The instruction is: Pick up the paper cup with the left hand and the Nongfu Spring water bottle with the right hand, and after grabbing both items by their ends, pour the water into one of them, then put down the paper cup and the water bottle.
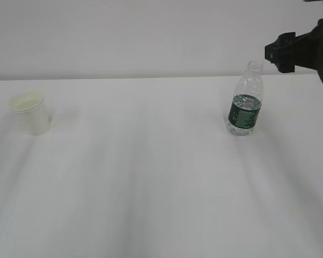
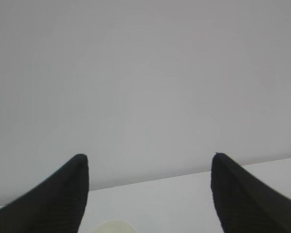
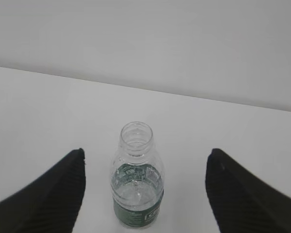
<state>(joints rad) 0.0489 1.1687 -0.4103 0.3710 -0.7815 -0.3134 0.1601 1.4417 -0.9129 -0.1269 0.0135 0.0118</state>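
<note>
Paper cup [image 1: 31,113]: upright at far left of white table [image 1: 151,177]; in the left wrist view only its rim [image 2: 114,226] shows, low between the spread fingers of the left hand [image 2: 149,162], untouched.

Nongfu Spring water bottle [image 1: 245,100]: upright at right, capless, partly filled with water [image 1: 243,115]; stands between the parted fingers of the right hand [image 3: 145,158], no contact.

You get soft, even, slightly dim light; faint streaky shadows cross the white table [image 1: 151,188], and both wrist views look blurry
</note>
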